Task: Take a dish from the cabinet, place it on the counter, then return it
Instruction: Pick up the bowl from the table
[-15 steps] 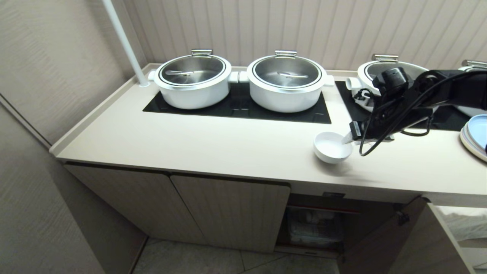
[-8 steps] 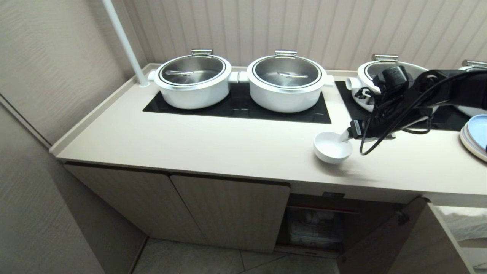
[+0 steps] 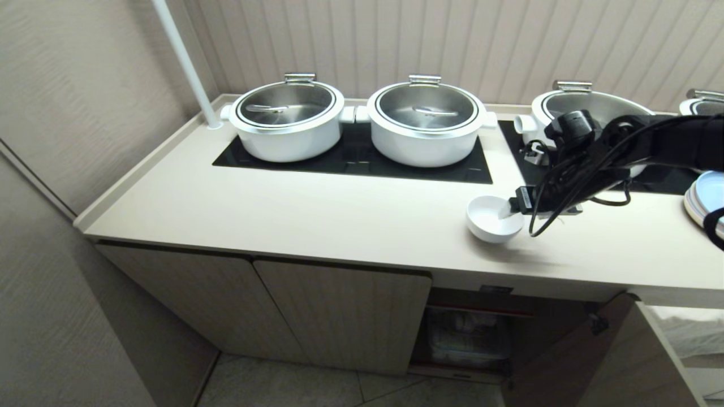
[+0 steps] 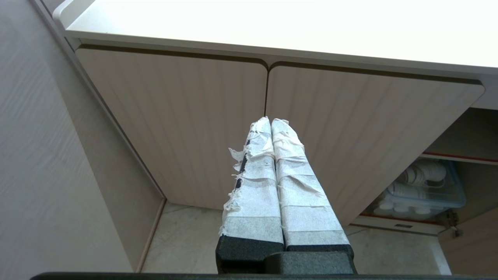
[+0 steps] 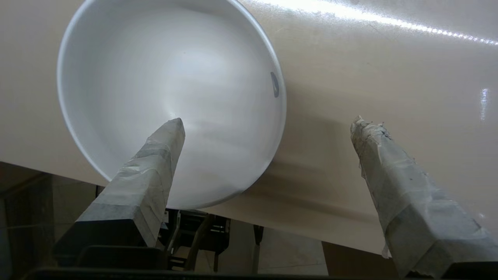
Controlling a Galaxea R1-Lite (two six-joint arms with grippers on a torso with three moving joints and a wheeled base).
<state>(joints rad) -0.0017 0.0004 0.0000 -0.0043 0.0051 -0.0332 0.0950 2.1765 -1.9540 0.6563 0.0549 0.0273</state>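
Note:
The dish (image 3: 491, 225), a small white bowl, stands upright on the counter (image 3: 317, 215) near its front edge, above the open part of the cabinet (image 3: 345, 316). My right gripper (image 3: 511, 211) reaches it from the right and is open. In the right wrist view one finger (image 5: 155, 163) hangs inside the dish (image 5: 171, 77), and the other finger (image 5: 393, 175) is outside over the counter (image 5: 369, 77), well clear of the rim. My left gripper (image 4: 271, 121) is shut and empty, parked low in front of the closed cabinet doors (image 4: 186, 116).
Two white pots with steel lids (image 3: 288, 121) (image 3: 425, 124) sit on the black hob, with a third (image 3: 565, 102) behind my right arm. Stacked plates (image 3: 707, 203) lie at the far right. A white pole (image 3: 184, 62) stands at the back left. The cabinet door (image 3: 571, 362) hangs open, and a clear bin of white dishware (image 4: 420, 190) sits inside.
My right gripper's fingers have spread apart and let go of the dish. The arm has sunk slightly and shifted a little left. The dish has stayed where it was.

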